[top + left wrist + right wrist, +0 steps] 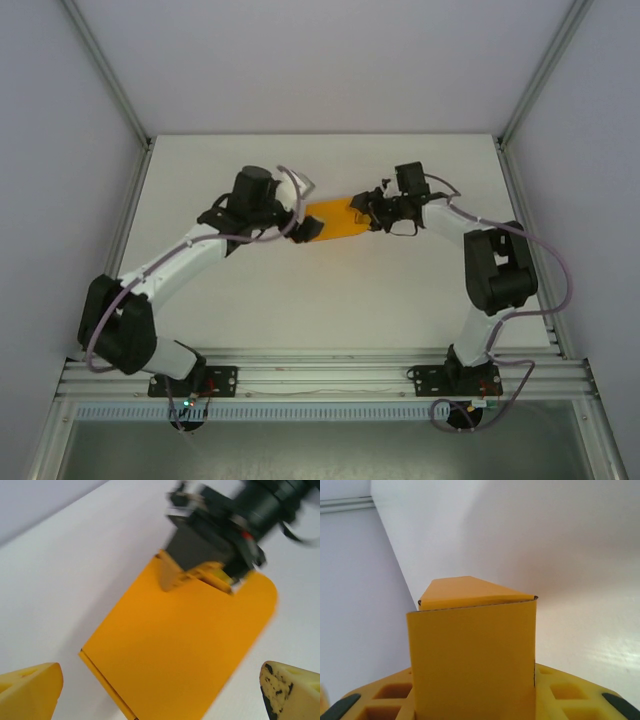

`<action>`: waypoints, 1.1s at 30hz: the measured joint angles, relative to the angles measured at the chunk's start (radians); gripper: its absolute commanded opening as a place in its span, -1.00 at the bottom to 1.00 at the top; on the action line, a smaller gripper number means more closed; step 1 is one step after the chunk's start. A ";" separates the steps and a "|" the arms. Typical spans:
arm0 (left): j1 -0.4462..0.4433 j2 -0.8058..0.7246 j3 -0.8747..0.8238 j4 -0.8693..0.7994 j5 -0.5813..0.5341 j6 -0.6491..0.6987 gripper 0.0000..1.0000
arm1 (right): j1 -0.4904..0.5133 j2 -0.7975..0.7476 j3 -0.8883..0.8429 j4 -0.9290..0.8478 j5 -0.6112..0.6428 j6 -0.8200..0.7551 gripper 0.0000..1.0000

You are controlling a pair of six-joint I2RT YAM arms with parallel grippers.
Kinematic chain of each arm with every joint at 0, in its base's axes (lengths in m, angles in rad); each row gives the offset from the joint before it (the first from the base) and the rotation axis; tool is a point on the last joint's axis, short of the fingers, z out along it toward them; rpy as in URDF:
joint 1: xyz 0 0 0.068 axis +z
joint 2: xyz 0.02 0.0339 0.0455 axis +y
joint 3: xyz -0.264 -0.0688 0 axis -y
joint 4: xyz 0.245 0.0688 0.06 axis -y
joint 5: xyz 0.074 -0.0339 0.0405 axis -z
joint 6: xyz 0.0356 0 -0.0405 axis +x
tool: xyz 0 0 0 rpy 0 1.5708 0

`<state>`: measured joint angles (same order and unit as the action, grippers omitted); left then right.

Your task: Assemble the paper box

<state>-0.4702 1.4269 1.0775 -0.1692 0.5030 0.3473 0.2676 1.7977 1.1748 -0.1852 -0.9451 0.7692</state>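
Left gripper (302, 228): jaws spread wide, gripping nothing; its yellow fingers (30, 692) stand on either side of the box's near end.
Right gripper (372, 213): clamped on the box's far end.
Box (335, 218): orange card, opened up into a box shape, stretched between the two grippers over the middle of the table.
Table (330, 300): white.

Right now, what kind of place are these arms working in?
Probably a lab robot cell, not a home: a white table enclosed by an aluminium frame, with two arms bolted to a rail, working on an orange paper box.
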 measured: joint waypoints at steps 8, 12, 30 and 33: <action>-0.100 -0.001 -0.004 -0.156 -0.176 0.344 0.99 | 0.000 -0.019 0.032 -0.273 -0.084 0.085 -0.48; -0.105 -0.063 -0.051 -0.155 -0.178 0.447 0.99 | 0.000 -0.023 0.032 -0.302 -0.162 0.187 -0.51; -0.113 -0.023 -0.077 -0.155 -0.216 0.565 0.92 | -0.014 -0.080 0.032 -0.283 -0.249 0.449 -0.55; -0.113 -0.016 -0.069 -0.152 -0.227 0.568 0.75 | -0.016 -0.095 0.032 -0.281 -0.245 0.459 -0.55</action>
<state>-0.5831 1.4105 1.0084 -0.3210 0.2756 0.9157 0.2516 1.7031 1.2064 -0.4660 -1.1900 1.2282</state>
